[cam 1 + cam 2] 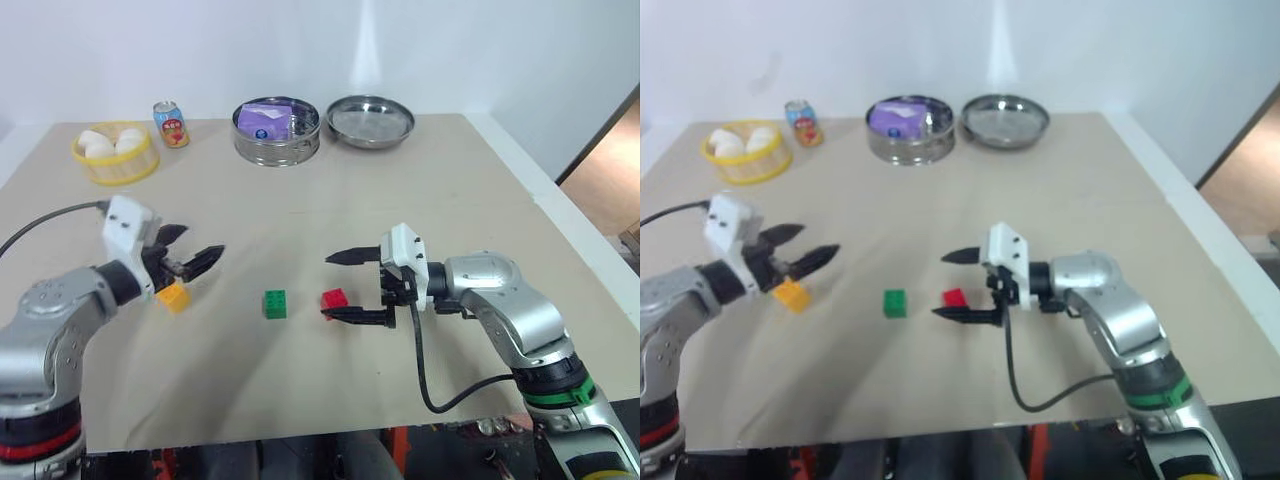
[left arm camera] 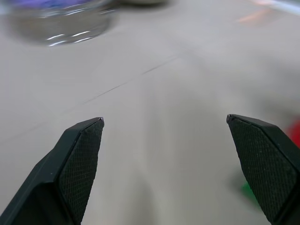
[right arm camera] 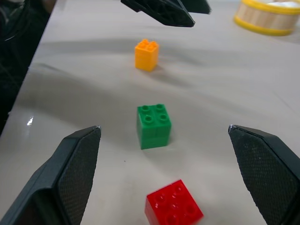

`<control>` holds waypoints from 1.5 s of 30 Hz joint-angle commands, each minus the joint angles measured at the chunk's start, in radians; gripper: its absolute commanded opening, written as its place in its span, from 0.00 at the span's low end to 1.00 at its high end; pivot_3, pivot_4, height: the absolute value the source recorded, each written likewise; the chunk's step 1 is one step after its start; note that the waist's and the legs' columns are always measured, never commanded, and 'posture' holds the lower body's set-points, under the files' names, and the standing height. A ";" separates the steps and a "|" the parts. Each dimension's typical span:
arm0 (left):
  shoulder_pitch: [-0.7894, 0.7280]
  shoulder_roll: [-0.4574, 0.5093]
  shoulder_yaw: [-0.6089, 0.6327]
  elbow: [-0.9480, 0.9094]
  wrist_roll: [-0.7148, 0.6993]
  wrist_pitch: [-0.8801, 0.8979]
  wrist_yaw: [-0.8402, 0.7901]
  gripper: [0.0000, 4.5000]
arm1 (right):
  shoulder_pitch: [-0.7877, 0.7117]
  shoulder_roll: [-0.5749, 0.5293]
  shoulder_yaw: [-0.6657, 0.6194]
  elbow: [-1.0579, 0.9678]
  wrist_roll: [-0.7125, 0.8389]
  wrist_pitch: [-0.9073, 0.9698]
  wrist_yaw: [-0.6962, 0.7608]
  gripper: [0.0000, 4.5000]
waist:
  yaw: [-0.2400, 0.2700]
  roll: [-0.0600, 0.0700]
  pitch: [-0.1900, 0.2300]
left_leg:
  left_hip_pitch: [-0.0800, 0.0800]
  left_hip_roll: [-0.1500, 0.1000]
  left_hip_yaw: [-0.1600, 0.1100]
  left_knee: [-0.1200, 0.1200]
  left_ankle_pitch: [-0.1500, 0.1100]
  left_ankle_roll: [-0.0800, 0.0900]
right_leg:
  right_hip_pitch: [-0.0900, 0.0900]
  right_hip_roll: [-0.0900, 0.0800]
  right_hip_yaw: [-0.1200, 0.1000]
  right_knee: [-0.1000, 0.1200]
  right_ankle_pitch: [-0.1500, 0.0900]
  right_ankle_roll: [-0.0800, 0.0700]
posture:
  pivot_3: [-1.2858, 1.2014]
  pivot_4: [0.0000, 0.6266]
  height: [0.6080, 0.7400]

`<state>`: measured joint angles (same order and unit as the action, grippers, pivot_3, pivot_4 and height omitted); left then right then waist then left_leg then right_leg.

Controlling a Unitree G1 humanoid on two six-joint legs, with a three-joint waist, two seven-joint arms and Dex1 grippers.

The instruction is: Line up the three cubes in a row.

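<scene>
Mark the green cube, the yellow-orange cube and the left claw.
green cube (image 3: pixel 153 125), right wrist view, front face.
yellow-orange cube (image 3: pixel 146 55), right wrist view, front face.
left claw (image 1: pixel 198 246), left eye view, midway between its open fingertips.

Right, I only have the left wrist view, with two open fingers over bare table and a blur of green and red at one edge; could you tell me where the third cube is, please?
Observer: The yellow-orange cube sits on the table just below the left claw, free of its open fingers.
Operator: Thank you. Do the three make a row?
Observer: Roughly: yellow-orange, then the green cube, then the red cube, all apart, the yellow-orange one turned a little askew.
Operator: And where is the other arm?
Observer: The right claw stands open beside the red cube, holding nothing.
</scene>
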<state>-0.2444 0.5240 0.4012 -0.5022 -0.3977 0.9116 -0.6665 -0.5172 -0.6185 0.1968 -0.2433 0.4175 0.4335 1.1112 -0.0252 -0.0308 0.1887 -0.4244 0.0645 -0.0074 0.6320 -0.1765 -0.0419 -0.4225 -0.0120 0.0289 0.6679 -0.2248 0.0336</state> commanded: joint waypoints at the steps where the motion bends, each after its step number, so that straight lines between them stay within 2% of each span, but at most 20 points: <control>1: 0.146 -0.060 0.074 -0.086 0.030 -0.132 0.089 0.97 | -0.045 0.012 0.009 0.031 -0.008 -0.049 0.043 1.00 | 0.000 -0.001 -0.001 | 0.001 0.000 0.001 0.000 0.000 0.000 | 0.001 0.000 0.001 0.000 0.000 0.000 | 0.52 0.24 1.00; 5: 0.238 -0.040 0.072 -0.024 0.035 -0.247 0.041 0.97 | -0.070 0.027 0.023 0.062 -0.023 -0.069 0.062 1.00 | 0.006 -0.002 -0.001 | 0.000 0.000 0.000 0.000 0.002 0.001 | 0.000 0.000 0.000 0.000 -0.001 -0.005 | 0.52 0.24 1.00; 11: 0.259 0.042 0.032 0.109 0.054 -0.305 -0.033 0.97 | -0.070 0.030 0.029 0.053 -0.025 -0.069 0.058 1.00 | 0.002 -0.002 -0.001 | 0.002 0.000 0.002 0.001 0.002 0.001 | 0.000 -0.001 0.001 0.000 0.001 -0.005 | 0.52 0.24 1.00; 17: 0.225 0.101 -0.039 0.229 0.063 -0.354 -0.100 0.97 | -0.058 0.028 0.024 0.025 -0.028 -0.056 0.046 1.00 | 0.002 -0.003 -0.001 | 0.000 0.000 0.002 0.000 0.002 0.001 | -0.002 0.000 0.002 -0.001 0.001 -0.006 | 0.52 0.24 1.00; 23: 0.181 0.112 -0.088 0.309 0.061 -0.374 -0.117 0.97 | -0.060 0.016 0.011 -0.010 -0.019 -0.023 0.026 1.00 | 0.002 -0.003 -0.001 | 0.000 0.000 0.002 -0.001 0.002 0.001 | -0.003 0.000 0.002 -0.001 0.001 -0.006 | 0.52 0.24 1.00; 26: 0.169 0.129 -0.110 0.330 0.058 -0.361 -0.128 0.82 | -0.064 0.012 0.006 -0.023 -0.014 -0.006 0.020 1.00 | 0.002 -0.003 -0.001 | 0.000 0.000 0.002 -0.001 0.002 0.001 | -0.003 0.000 0.002 -0.001 0.001 -0.006 | 0.52 0.24 1.00; 27: 0.170 0.138 -0.120 0.338 0.068 -0.368 -0.134 0.72 | -0.067 0.011 0.005 -0.027 -0.013 0.000 0.019 1.00 | 0.002 -0.003 -0.001 | 0.000 0.000 0.002 -0.002 0.002 0.001 | -0.003 0.000 0.002 -0.001 0.001 -0.006 | 0.52 0.24 1.00; 28: 0.172 0.148 -0.132 0.346 0.082 -0.384 -0.142 0.67 | -0.071 0.010 0.004 -0.030 -0.010 0.006 0.017 1.00 | 0.002 -0.003 -0.001 | 0.000 0.000 0.002 -0.002 0.002 0.001 | -0.003 0.000 0.002 -0.001 0.000 -0.006 | 0.52 0.24 1.00; 29: 0.170 0.153 -0.137 0.353 0.086 -0.391 -0.143 0.57 | -0.076 0.009 0.002 -0.034 -0.007 0.013 0.016 1.00 | 0.002 -0.003 -0.001 | 0.000 0.000 0.002 -0.002 0.002 0.001 | -0.003 0.000 0.002 -0.001 0.000 -0.006 | 0.52 0.24 1.00; 30: 0.167 0.159 -0.141 0.358 0.088 -0.395 -0.146 0.55 | -0.080 0.008 0.002 -0.036 -0.005 0.019 0.014 1.00 | 0.002 -0.003 -0.001 | 0.000 0.000 0.002 -0.002 0.002 0.001 | -0.003 0.000 0.002 -0.001 0.000 -0.007 | 0.52 0.24 1.00; 31: 0.164 0.167 -0.147 0.361 0.089 -0.398 -0.151 0.47 | -0.083 0.008 0.001 -0.038 -0.003 0.023 0.014 1.00 | 0.002 -0.003 -0.001 | 0.000 0.000 0.002 -0.003 0.002 0.001 | -0.003 0.000 0.002 -0.001 0.000 -0.007 | 0.52 0.24 1.00; 32: 0.162 0.173 -0.150 0.362 0.090 -0.399 -0.155 0.35 | -0.083 0.007 0.000 -0.040 -0.002 0.025 0.014 1.00 | 0.002 -0.003 -0.001 | 0.000 0.000 0.002 -0.003 0.002 0.001 | -0.003 0.000 0.002 -0.001 0.000 -0.007 | 0.52 0.24 1.00; 33: 0.160 0.179 -0.150 0.365 0.090 -0.400 -0.159 0.31 | -0.084 0.006 -0.001 -0.041 0.000 0.026 0.015 1.00 | 0.002 -0.003 -0.001 | 0.000 0.000 0.002 -0.003 0.002 0.001 | -0.003 0.000 0.002 -0.001 0.000 -0.007 | 0.52 0.24 1.00; 40: 0.158 0.274 -0.198 0.360 0.099 -0.485 -0.277 0.31 | -0.087 -0.006 -0.005 -0.050 0.003 0.040 0.019 1.00 | 0.002 -0.003 -0.001 | 0.000 0.000 0.002 -0.006 0.002 0.001 | -0.004 0.000 0.002 -0.001 -0.001 -0.008 | 0.52 0.24 1.00; 45: 0.097 0.341 -0.274 0.333 0.043 -0.549 -0.483 0.31 | -0.090 -0.013 -0.006 -0.041 0.002 0.035 0.021 1.00 | 0.002 -0.003 -0.001 | 0.000 0.000 0.002 -0.008 0.002 0.001 | -0.005 0.000 0.002 -0.002 -0.002 -0.008 | 0.52 0.24 1.00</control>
<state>-0.0916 0.8196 0.1669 -0.1271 -0.3143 0.4203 -1.0163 -0.5864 -0.6233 0.2277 -0.2545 0.4074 0.4771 1.1309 -0.0232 -0.0334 0.1877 -0.4246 0.0646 -0.0051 0.6242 -0.1747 -0.0412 -0.4277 -0.0125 0.0303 0.6663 -0.2266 0.0252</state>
